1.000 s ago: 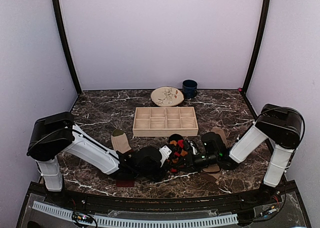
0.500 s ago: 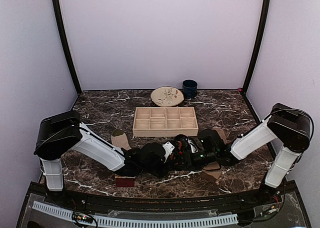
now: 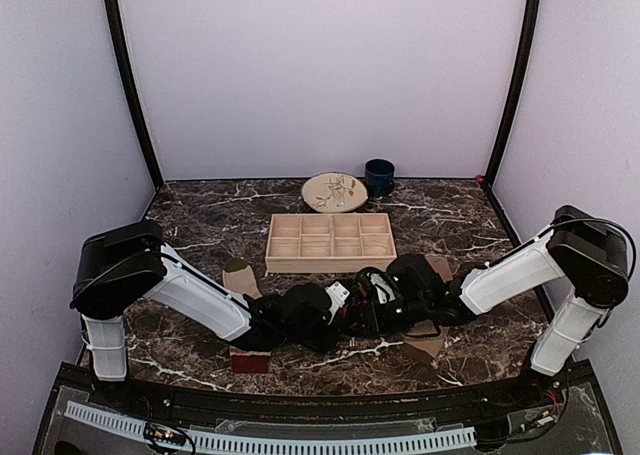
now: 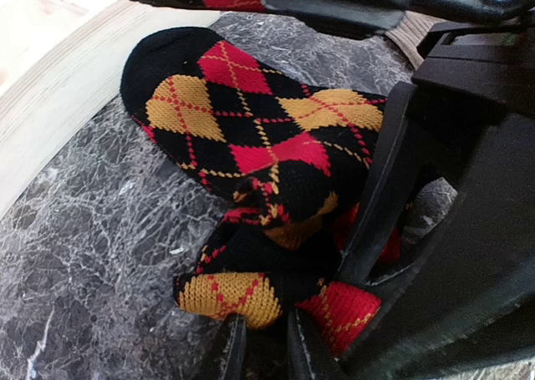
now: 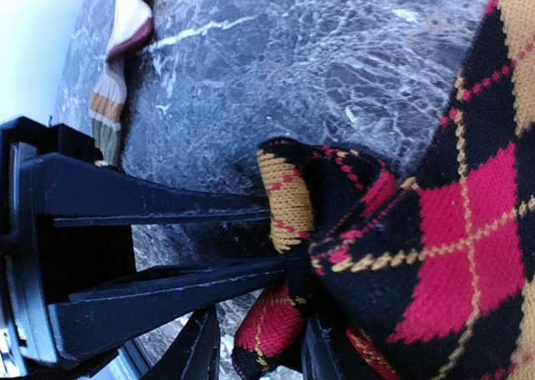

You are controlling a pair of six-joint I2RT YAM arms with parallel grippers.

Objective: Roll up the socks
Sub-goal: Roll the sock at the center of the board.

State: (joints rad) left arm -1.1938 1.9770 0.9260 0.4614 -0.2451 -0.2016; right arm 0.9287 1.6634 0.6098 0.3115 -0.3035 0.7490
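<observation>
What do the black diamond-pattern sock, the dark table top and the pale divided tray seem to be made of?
The black sock with red and orange argyle diamonds: knitted fabric, matte; fine stitch rows show. The dark veined table top: polished marble or a marble-look laminate; white veins, faint sheen. The pale divided tray: probably bare light wood; grain too small to confirm.

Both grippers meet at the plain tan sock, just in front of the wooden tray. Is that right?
No. The sock where the left gripper and right gripper meet is the black argyle sock, with red and orange diamonds, not plain tan; both wrist views show it. It does lie just in front of the wooden tray.
</observation>
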